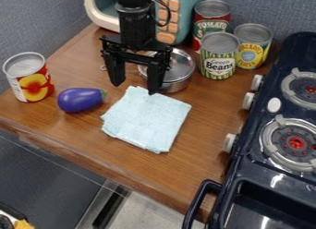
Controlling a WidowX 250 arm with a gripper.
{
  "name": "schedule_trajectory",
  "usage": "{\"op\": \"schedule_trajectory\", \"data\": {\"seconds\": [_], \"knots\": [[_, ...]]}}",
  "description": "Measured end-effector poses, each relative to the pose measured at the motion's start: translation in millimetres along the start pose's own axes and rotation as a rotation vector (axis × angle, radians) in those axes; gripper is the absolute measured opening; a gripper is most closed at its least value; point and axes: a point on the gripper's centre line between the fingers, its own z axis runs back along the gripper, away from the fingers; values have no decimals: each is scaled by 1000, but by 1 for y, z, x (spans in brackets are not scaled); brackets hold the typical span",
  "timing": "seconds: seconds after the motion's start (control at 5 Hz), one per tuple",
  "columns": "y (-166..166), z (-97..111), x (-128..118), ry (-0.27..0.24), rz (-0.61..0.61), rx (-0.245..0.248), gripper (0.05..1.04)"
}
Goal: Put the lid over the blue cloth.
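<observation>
The black gripper (134, 85) hangs from the top of the view, its two fingers spread apart with nothing between them. Below and just in front of it, the light blue cloth (147, 121) lies folded flat on the wooden counter. Behind the gripper's finger on the right of the view stands a silver metal pot (179, 75) topped by a shiny lid (180, 64); the finger hides part of both. The pot is right behind the cloth's back edge.
A purple eggplant (80, 99) and a peach can (29, 80) stand left on the counter (77, 126). Several cans, one a green beans can (218, 57), are at the back right. A dark blue stove (271, 177) borders the right, a toy microwave (185, 15) the back.
</observation>
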Motion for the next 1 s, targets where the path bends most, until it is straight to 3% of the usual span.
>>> {"op": "schedule_trajectory", "data": {"seconds": [0.2, 0.4, 0.6, 0.8, 1.0], "knots": [[0, -11, -1, 37, 0, -4, 1000], [5, -8, 7, 31, 1, 3, 1000], [13, -4, 29, -7, 17, -8, 1000], [15, 4, 56, -82, 43, -3, 1000], [23, 0, 78, -85, 49, 54, 1000]]}}
